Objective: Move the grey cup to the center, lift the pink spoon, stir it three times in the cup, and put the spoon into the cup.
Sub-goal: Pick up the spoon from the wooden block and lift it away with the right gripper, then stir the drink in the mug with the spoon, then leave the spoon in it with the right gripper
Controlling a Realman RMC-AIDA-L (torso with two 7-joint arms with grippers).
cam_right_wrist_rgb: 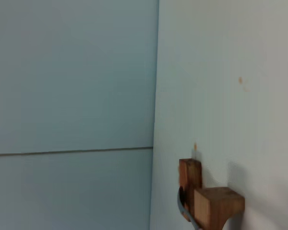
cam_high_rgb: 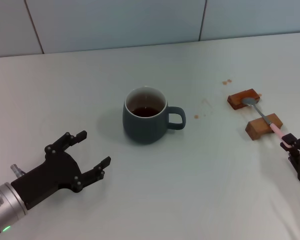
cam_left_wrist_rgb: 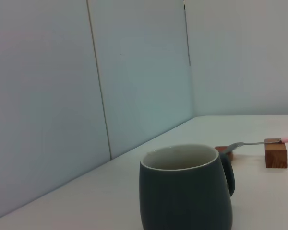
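The grey cup (cam_high_rgb: 145,117) stands upright in the middle of the table, handle to the right, dark liquid inside. It fills the lower part of the left wrist view (cam_left_wrist_rgb: 185,191). The pink spoon (cam_high_rgb: 262,116) lies across two brown wooden blocks at the right, its metal bowl on the far block and its pink handle end toward the near right. It also shows in the left wrist view (cam_left_wrist_rgb: 252,143). My left gripper (cam_high_rgb: 95,147) is open and empty, to the near left of the cup and apart from it. My right gripper (cam_high_rgb: 296,145) is closing on the tip of the pink handle, at the right edge.
The far block (cam_high_rgb: 242,98) and near block (cam_high_rgb: 263,126) hold the spoon; the right wrist view shows the near block close up (cam_right_wrist_rgb: 216,203). Small brown stains mark the table (cam_high_rgb: 226,81) and near the cup's handle (cam_high_rgb: 196,116). A tiled wall (cam_high_rgb: 140,20) runs behind the table.
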